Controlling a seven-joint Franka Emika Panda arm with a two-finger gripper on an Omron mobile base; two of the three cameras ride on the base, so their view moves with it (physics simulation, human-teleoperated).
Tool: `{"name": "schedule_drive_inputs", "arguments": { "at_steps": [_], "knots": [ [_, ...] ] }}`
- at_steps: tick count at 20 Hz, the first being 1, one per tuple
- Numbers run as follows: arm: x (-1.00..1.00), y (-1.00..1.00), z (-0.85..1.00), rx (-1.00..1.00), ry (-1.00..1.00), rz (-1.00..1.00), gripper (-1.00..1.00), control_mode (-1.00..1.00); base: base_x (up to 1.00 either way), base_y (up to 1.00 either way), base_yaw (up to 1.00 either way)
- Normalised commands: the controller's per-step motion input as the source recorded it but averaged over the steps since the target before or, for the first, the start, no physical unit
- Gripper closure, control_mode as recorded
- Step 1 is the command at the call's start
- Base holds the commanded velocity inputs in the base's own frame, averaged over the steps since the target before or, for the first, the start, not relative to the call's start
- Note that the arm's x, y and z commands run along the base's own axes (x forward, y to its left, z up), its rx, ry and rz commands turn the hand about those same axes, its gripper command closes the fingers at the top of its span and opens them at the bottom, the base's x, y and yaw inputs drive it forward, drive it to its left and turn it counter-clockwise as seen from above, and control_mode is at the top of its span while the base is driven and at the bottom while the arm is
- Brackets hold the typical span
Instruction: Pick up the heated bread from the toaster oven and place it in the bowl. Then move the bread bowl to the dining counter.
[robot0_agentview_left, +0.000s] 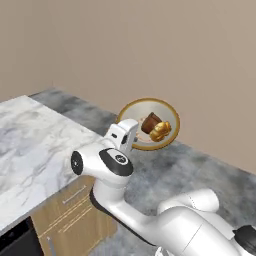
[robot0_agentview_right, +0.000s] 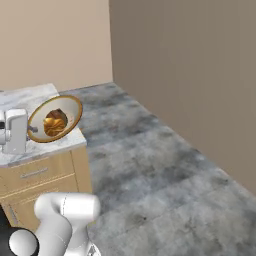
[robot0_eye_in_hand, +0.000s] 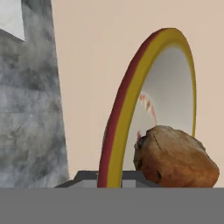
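Right base view: bowl (robot0_agentview_right: 70, 107) hangs tilted beyond the worktop (robot0_agentview_right: 45, 145) edge, end effector (robot0_agentview_right: 31, 129) pinching its rim, arm outstretched.

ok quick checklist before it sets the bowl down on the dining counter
1. Gripper clamped on the bowl rim: ok, the rim sits between its tips.
2. Heated bread in the bowl: ok, beside a dark brown chunk.
3. Bowl level: not ok, it is tipped somewhat.
4. Bowl over the dining counter: not ok in the left base view, where it hangs past the edge above the floor.
5. Landing spot on the counter: ok, bare marble near the corner.
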Motion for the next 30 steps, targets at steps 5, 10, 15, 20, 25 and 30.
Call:
{"name": "schedule_drive_inputs", "arguments": {
  "at_steps": [5,10,15,20,25,30],
  "knots": [
    [0.0,0.0,0.0,0.0,0.0,0.0,1.0,1.0,0.0,0.0,1.0],
    [0.0,0.0,0.0,0.0,0.0,0.0,1.0,1.0,0.37,0.0,0.82],
    [0.0,0.0,0.0,0.0,0.0,0.0,1.0,1.0,0.6,-0.04,0.59],
    [0.0,0.0,0.0,0.0,0.0,0.0,1.0,1.0,0.47,-0.12,0.15],
    [0.61,-0.3,0.0,0.01,0.03,0.05,1.0,-1.0,0.15,-0.03,0.0],
    [0.9,-0.39,0.0,0.02,0.14,0.13,1.0,-1.0,0.0,0.0,0.0]
  ]
}}
